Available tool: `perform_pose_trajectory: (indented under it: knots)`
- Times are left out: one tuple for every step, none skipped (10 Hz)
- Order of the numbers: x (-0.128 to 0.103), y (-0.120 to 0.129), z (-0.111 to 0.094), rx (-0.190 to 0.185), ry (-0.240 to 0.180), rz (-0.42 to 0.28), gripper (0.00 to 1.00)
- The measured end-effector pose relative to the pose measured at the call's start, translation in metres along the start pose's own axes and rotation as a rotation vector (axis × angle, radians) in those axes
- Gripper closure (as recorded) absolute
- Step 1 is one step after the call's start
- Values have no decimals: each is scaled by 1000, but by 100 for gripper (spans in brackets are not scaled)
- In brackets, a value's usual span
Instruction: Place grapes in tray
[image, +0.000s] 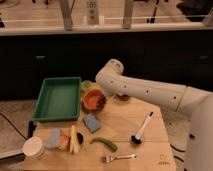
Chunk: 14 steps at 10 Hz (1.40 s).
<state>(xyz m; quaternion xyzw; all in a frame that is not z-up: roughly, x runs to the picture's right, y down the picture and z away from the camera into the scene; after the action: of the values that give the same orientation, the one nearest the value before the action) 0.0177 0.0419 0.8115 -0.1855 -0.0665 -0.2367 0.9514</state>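
Note:
The green tray (59, 98) with a raised rim lies at the table's left back; I see nothing in it. A dark reddish lump lies on the table just under my white arm, partly hidden by it. My gripper (101, 100) hangs down from the arm's bend, over the right edge of the round orange bowl (91, 99). It holds the grapes and is right of the tray.
A blue sponge (91, 122), a green pepper (104, 144), a black brush with a white handle (141, 129) and a fork (119, 157) lie on the front half of the table. A white cup (34, 147), a banana (73, 139) and small items stand front left. A pale green item (86, 86) sits behind the bowl.

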Motion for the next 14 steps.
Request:
perform_pose_trajectory:
  knots:
    - [-1, -3, 0, 2, 4, -10, 98]
    - [-3, -6, -1, 4, 7, -20, 98]
    - [-7, -10, -1, 5, 11, -34, 98]
    - [-9, -14, -2, 8, 15, -45, 98]
    - [-10, -16, -2, 8, 19, -52, 98]
    - [-11, -19, -3, 10, 25, -62, 98]
    - [-12, -23, -3, 12, 29, -71, 98]
    - [-17, -28, -3, 15, 32, -86, 98]
    - [-21, -32, -4, 16, 36, -101, 98]
    - [-23, -36, -5, 18, 42, -112, 98]
    - [-23, -39, -5, 21, 46, -121, 98]
    - [-26, -42, -5, 24, 46, -130, 98]
    - [-34, -48, -5, 27, 43, -143, 98]
    - [-39, -53, -4, 31, 42, -152, 98]
